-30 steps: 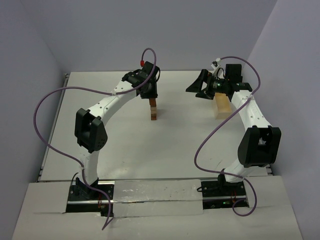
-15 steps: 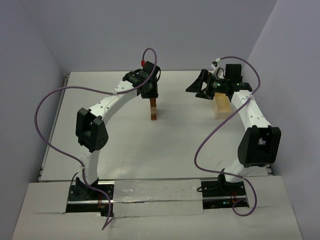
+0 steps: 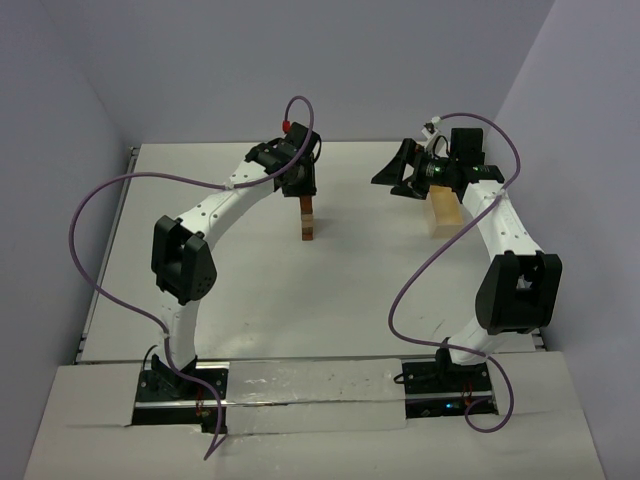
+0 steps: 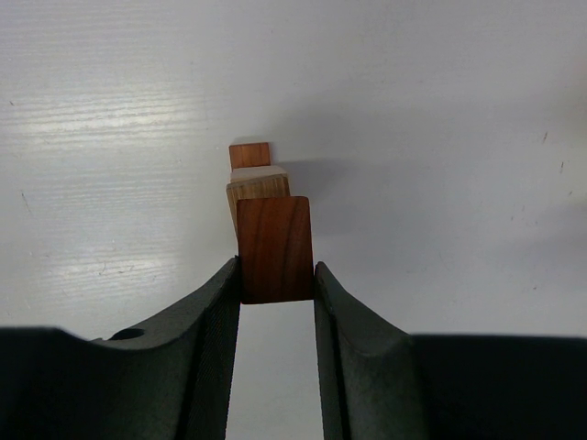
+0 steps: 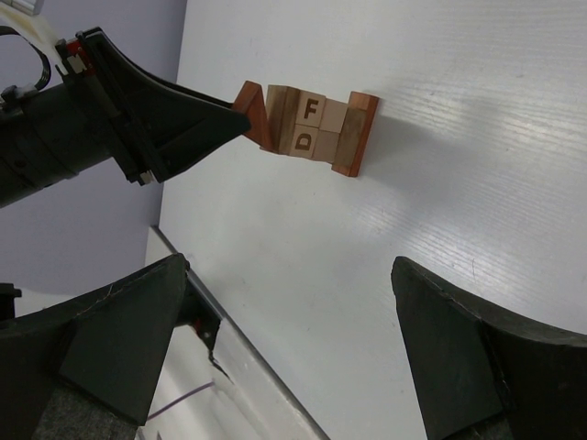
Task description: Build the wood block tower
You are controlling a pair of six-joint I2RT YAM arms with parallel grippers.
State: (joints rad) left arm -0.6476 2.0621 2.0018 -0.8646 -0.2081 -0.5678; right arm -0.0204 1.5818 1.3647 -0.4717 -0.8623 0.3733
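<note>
Pinching reddish block atop tower: left fingers; right fingers spread.

White table fills mid frame; faint scuffs on it in wrist views. Pale wooden block on table, upper right, partly hidden. Lavender walls across top & both sides. Grey rail along table's left edge. Pale board at bottom.

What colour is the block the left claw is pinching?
The block in the left gripper is reddish-brown; the left wrist view shows it best.
</note>
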